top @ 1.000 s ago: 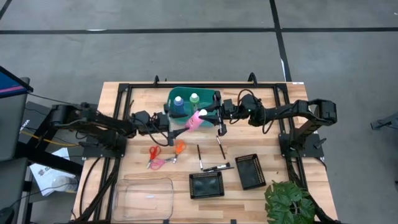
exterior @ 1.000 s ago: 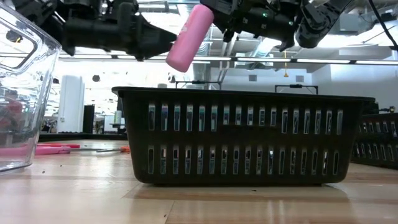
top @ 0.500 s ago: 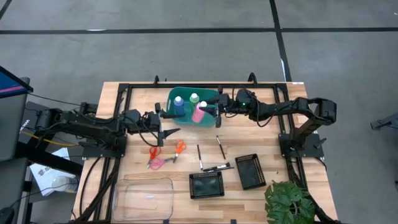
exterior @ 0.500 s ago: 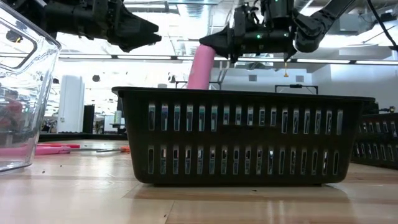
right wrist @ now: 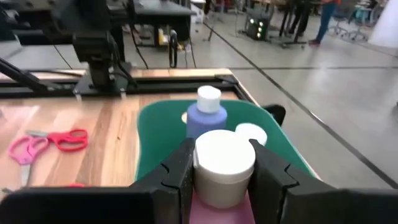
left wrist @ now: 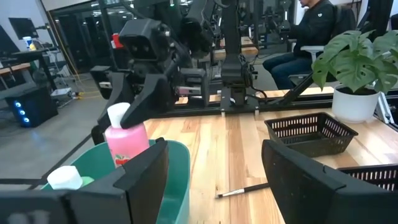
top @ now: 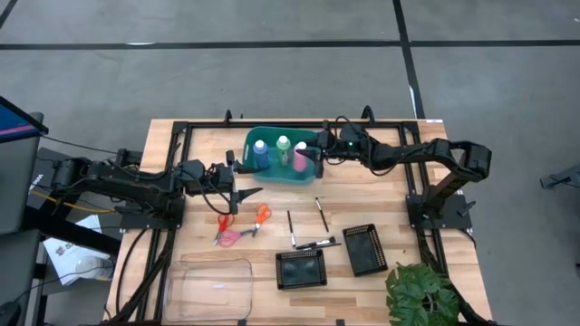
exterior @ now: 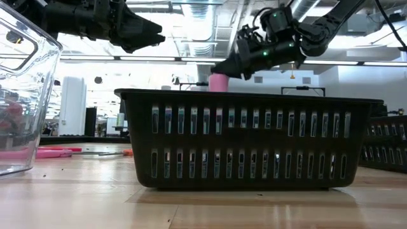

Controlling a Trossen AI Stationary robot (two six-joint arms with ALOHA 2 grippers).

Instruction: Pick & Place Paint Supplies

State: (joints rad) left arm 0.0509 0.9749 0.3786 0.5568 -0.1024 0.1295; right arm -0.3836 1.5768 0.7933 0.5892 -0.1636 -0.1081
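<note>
The pink bottle (top: 300, 155) stands upright in the teal basket (top: 272, 171), beside the blue bottle (top: 261, 150) and the green bottle (top: 283, 144). My right gripper (top: 315, 152) is shut on it at the basket's right end. My left gripper (top: 245, 193) hovers open, just near of the basket, touching nothing. Red scissors (top: 224, 220), orange scissors (top: 261, 214) and pink scissors (top: 233, 237) lie on the table. Thin dark brushes (top: 290, 223) (top: 322, 215) (top: 315, 244) lie to their right. My right gripper pinches the pink bottle's white cap (right wrist: 224, 163) between its two fingers (right wrist: 177, 177), one on each side. It comes from the table's right, slanting down. The bottle stands upright with its lower part inside the teal basket (left wrist: 171, 163); the basket wall hides its base.
Two black mesh trays (top: 300, 269) (top: 365, 249) and a clear plastic container (top: 210, 288) sit along the near edge. A potted plant (top: 421, 294) stands at the near right corner. A black frame runs along the table's sides. People sit beyond the table (left wrist: 323, 25).
My right gripper carried the pink bottle toward the far edge over the teal basket. It turned the bottle from tilted to upright and lowered it in beside the other two. My left gripper drew back toward the table's left, away from the bottle, then kept still.
</note>
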